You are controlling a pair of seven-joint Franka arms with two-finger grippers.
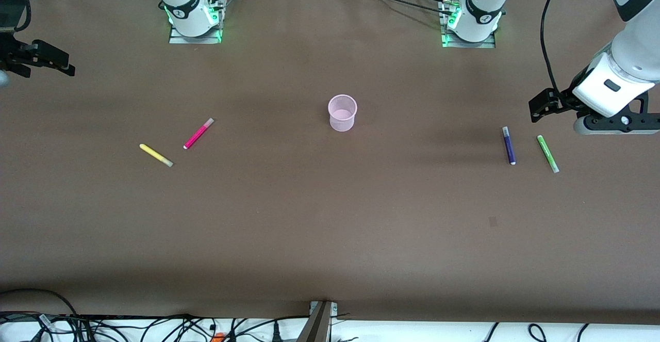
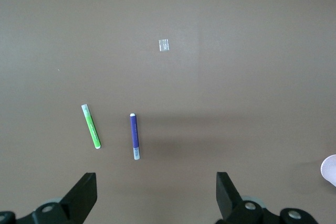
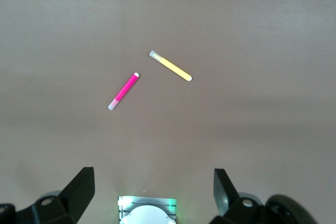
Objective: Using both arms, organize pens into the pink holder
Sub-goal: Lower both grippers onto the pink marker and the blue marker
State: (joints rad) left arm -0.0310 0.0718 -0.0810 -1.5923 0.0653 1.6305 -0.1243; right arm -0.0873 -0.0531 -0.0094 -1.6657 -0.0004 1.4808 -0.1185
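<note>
Pink holder point(image 1: 342, 113) stood empty, mid-table; left gripper point(image 1: 539, 110) and right gripper point(image 1: 44, 59) spread wide, holding nothing; right arm mostly cut off.

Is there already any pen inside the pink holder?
No. The pink holder stands upright and looks empty; its translucent wall shows no pen. All four lie on the table: yellow pen, magenta pen, blue pen, green pen.
</note>
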